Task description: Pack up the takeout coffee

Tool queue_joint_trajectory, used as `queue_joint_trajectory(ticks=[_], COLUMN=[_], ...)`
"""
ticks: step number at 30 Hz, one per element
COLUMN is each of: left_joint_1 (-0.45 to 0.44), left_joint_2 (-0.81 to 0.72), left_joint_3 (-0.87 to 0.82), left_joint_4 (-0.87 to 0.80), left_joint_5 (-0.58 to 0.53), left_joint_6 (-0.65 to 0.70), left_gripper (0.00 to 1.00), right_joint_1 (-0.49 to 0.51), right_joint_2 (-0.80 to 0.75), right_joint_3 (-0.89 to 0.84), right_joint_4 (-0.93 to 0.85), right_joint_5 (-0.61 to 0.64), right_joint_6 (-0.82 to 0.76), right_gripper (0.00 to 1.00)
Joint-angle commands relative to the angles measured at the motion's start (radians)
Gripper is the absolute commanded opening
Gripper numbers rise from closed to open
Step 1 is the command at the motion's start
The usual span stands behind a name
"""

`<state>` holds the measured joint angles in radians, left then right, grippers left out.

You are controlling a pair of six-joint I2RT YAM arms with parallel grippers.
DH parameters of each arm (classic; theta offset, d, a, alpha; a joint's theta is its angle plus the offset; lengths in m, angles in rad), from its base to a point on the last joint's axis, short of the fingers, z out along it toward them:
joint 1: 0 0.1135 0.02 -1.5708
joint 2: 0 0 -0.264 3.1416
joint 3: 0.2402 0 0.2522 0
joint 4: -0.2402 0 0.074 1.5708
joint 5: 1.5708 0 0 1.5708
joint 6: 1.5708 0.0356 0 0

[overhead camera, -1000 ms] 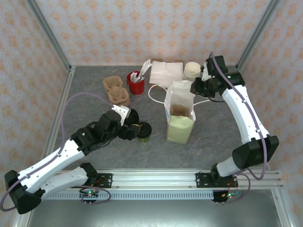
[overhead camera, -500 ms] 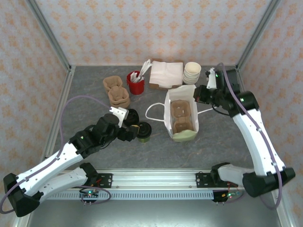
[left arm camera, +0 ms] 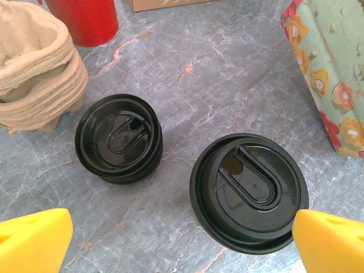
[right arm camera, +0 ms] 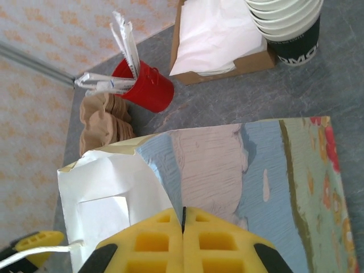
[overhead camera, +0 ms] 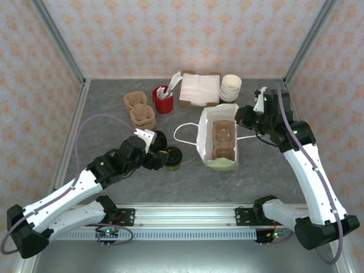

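As paper bag [right arm camera: 108, 187] gapes, round glossy-lidded coffee cup [left arm camera: 248, 192]

Open white paper bag [overhead camera: 203, 124], pulp tray [overhead camera: 223, 140] inside. Red cup [overhead camera: 163, 103] beside stacked pulp trays [overhead camera: 141, 114]; napkin box [overhead camera: 199, 89], cream cups [overhead camera: 231, 86] behind. Loose black lids [left arm camera: 119, 138] nearby.

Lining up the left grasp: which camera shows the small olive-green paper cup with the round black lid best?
Left wrist: the small olive-green paper cup with the round black plastic lid is close and large, lid and sip hole sharp, its green wall hidden. Top external shows it small, with the green side visible.
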<state>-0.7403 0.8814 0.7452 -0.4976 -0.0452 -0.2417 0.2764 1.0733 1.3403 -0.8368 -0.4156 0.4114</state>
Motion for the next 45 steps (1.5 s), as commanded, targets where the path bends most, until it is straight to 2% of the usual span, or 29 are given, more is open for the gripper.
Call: queue_joint_trajectory(ticks=[1,6,14,23,31,38,42,45], left_joint_1=[-0.01,-0.013,-0.048,-0.052,-0.068,-0.094,-0.104,-0.115], left_joint_2=[0.036,0.102,0.161,0.214,0.199,0.312,0.351,0.36], left_joint_3=[0.034,0.07,0.106,0.246,0.291,0.418,0.431,0.414], left_joint_4=[0.024,0.019,0.01,-0.156,-0.241,-0.388,-0.401,-0.401], left_joint_5=[-0.017,-0.018,0.0,-0.012,-0.06,-0.007,0.031,-0.007], left_joint_6=[0.008,0.002,0.011,-0.087,-0.186,-0.206,-0.242,-0.263], left_gripper=[1.0,0.99,1.0,1.0,1.0,0.98,0.98,0.99], right_joint_1=[0.006,0.006,0.006,0.005,0.005,0.005,0.006,0.006], right_joint_2=[0.01,0.007,-0.03,-0.054,-0.034,-0.038,-0.055,-0.056], right_joint_3=[-0.022,-0.041,-0.084,-0.106,-0.065,-0.057,-0.062,-0.072], right_joint_4=[0.043,0.045,0.025,-0.016,-0.078,-0.085,-0.084,-0.088], right_joint_5=[0.021,0.045,0.051,0.065,0.087,0.12,0.164,0.169], right_joint_6=[0.168,0.249,0.232,0.22,0.242,0.265,0.277,0.285], right_gripper=[0.0,0.0,0.0,0.0,0.0,0.0,0.0,0.0])
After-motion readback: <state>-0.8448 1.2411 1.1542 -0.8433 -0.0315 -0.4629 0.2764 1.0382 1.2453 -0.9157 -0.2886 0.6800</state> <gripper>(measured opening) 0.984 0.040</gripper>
